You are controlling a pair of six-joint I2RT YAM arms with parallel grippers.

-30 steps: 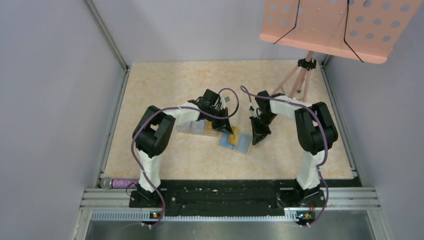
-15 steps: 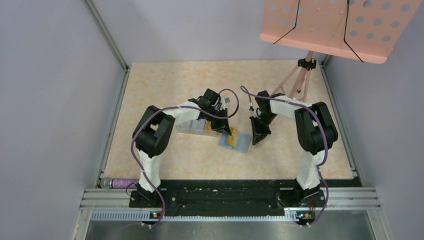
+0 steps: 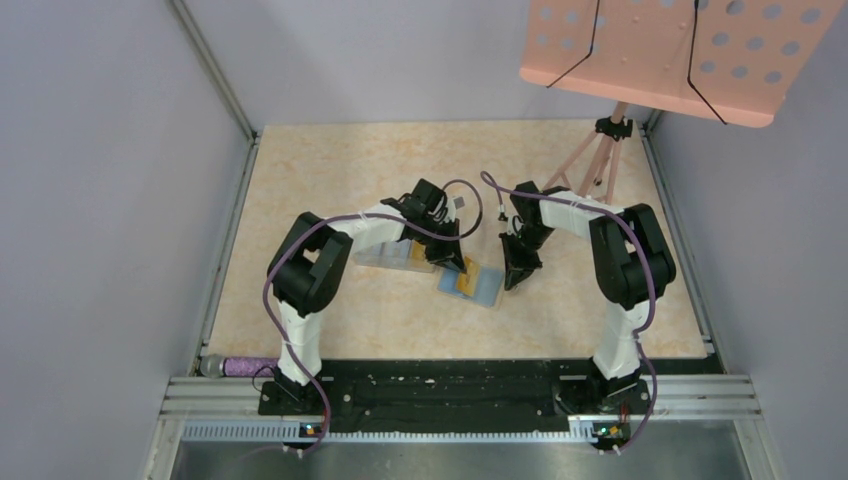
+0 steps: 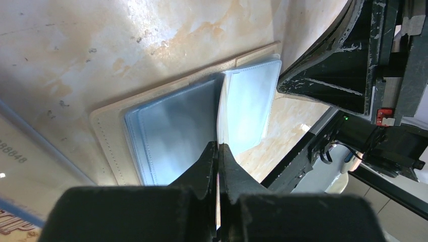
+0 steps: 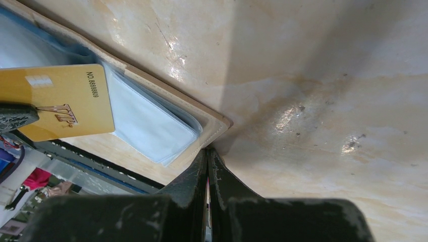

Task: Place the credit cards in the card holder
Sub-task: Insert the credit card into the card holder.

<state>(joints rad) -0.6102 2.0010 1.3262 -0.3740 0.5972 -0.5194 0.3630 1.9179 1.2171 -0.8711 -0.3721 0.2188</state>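
- The grey-walled bay closed in a marbled beige table [image 3: 330,160], and a pink perforated music stand [image 3: 680,50] hung over its far right corner.
- I saw the card holder [image 3: 487,292] lying open and flat near the table's middle, between the two arms, its blue-grey clear sleeves facing up inside a tan border.
- The loose cards [image 3: 385,257] sat just left of the holder on the table, partly under the left arm.
- The left gripper [image 3: 455,262] was clamped on the yellow card [image 5: 60,101], which was tilted over the holder's sleeves; I could not tell whether its edge was in a pocket.
- The right gripper [image 5: 208,151] had its fingers together, their tip at the holder's tan right corner.
- Only the right wrist view gave me the card's face, with "VIP" and a printed number; the left wrist view showed it as a thin edge between the fingers; from above it was a small orange patch.
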